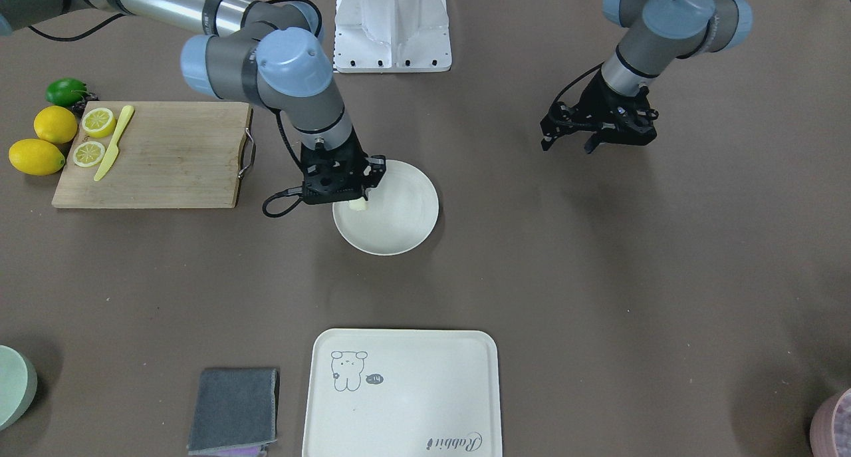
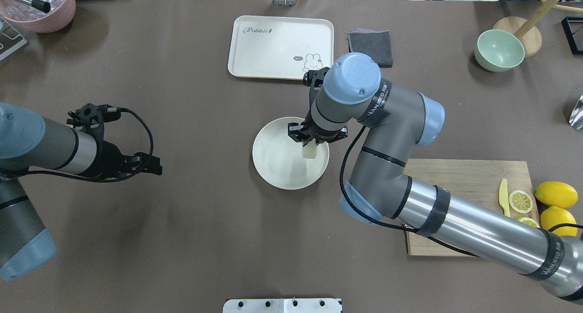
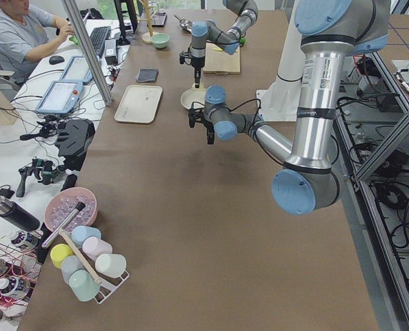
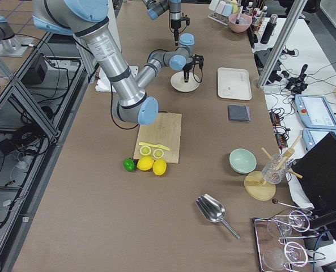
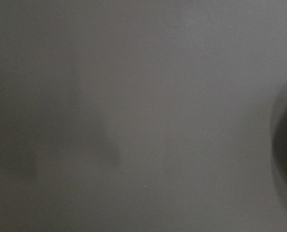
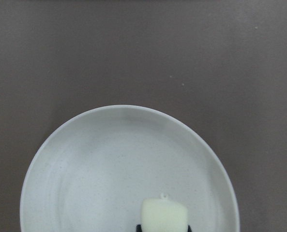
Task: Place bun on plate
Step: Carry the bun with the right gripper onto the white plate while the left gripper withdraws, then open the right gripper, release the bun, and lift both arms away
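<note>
Holding entry: bun (image 6: 163, 215), clamped in the jaws of the right gripper (image 2: 313, 142), low over the plate (image 2: 273, 174), right of centre, so release should land it inside the rim; contact not discernible. Left gripper (image 1: 567, 144): jaws apart, empty, well aside.

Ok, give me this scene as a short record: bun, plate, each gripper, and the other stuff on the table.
bun: held over the plate, near its rim; contact with it unclear
plate: flat on the table, mid-table
right gripper: closed on the bun
left gripper: open, empty, hovering well away from the plate
other: tray, grey cloth, cutting board with lemon slices
</note>
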Available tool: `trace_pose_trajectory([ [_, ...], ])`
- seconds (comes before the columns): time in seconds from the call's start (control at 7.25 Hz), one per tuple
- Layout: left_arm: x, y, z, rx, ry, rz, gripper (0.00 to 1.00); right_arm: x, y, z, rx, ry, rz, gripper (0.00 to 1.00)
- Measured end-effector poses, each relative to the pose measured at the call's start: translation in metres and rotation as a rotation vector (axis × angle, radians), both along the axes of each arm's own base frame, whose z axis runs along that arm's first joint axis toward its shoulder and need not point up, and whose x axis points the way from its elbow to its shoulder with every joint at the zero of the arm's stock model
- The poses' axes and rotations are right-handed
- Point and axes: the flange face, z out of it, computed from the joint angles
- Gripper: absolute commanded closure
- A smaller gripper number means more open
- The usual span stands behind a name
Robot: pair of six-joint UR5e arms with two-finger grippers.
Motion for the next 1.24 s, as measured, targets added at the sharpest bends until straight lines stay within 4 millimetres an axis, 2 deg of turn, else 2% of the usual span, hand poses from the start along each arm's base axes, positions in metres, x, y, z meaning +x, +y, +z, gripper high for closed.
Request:
trace_pose_trajectory([
  [0.28,-0.011,-0.004,0.021,0.033,-0.016,0.032,0.03,-0.027,0.007,-0.004,0.004,0.02,0.001,0.63],
  [0.55,-0.012,-0.006,0.025,0.047,-0.021,0.039,0.03,-0.039,0.011,-0.003,0.003,0.033,-0.004,0.62],
  [0.83,-0.013,-0.006,0.026,0.049,-0.024,0.037,0.03,-0.046,0.013,0.0,0.005,0.044,-0.007,0.48],
  [0.97,-0.012,-0.006,0.025,0.051,-0.023,0.036,0.03,-0.049,0.013,0.002,0.003,0.051,-0.009,0.44],
  [1.1,-0.012,-0.007,0.023,0.052,-0.021,0.035,0.03,-0.053,0.012,0.004,0.001,0.058,-0.011,0.28],
  [1.24,-0.011,-0.007,0.023,0.053,-0.019,0.035,0.03,-0.054,0.011,0.005,0.002,0.061,-0.012,0.24],
])
